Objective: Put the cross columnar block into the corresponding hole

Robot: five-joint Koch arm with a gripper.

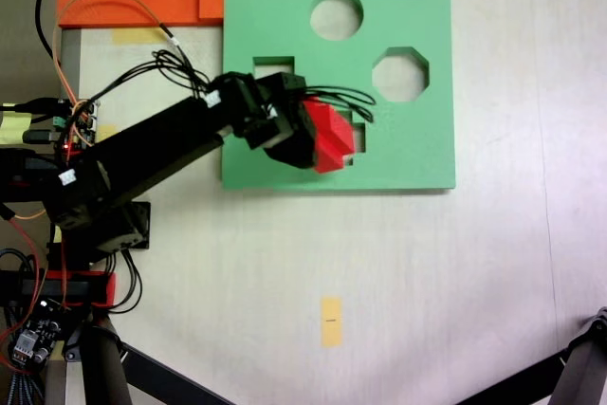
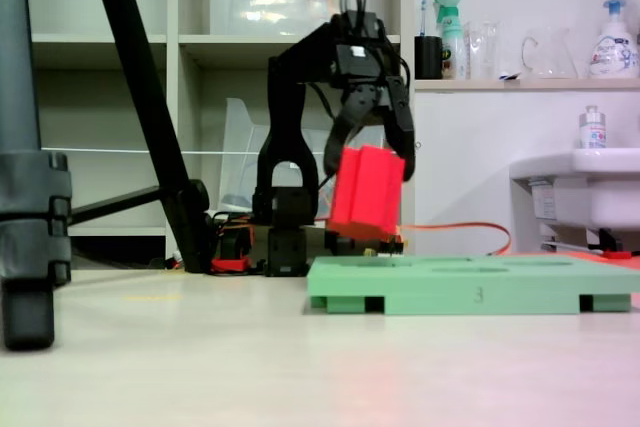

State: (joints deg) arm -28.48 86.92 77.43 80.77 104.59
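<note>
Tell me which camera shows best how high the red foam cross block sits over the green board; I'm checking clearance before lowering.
The low side fixed view: the red foam cross block hangs tilted in the claw, clearly above the green foam board. The top-down fixed view shows the block over the plus-shaped cutout, but not its height.

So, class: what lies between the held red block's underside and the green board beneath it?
Nothing: in a fixed view the cross columnar block, clamped by the gripper, hangs tilted above the green board, open air between.
</note>
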